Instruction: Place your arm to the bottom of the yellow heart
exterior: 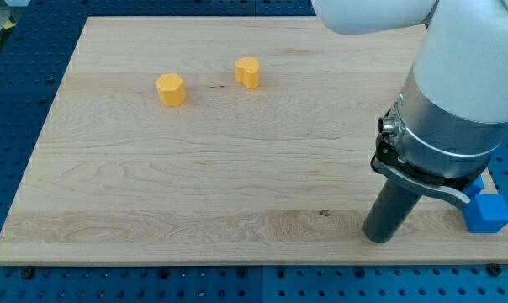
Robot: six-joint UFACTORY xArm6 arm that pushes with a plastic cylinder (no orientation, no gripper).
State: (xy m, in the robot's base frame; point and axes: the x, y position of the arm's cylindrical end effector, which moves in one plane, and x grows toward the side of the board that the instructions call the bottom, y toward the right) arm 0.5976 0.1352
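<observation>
The yellow heart (248, 72) lies on the wooden board (195, 185) near the view's top, a little left of centre. A second yellow block, roughly hexagon-shaped (171, 88), lies to its left. My tip (378, 238) rests on the board near the view's bottom right, far below and to the right of the heart, touching no block. The arm's large white and grey body fills the view's right side above the rod.
A blue block (488, 211) sits at the board's bottom right corner, just right of my rod and partly hidden by the arm. More blue shows just above it (477, 182); its shape is hidden. The board lies on a blue perforated table.
</observation>
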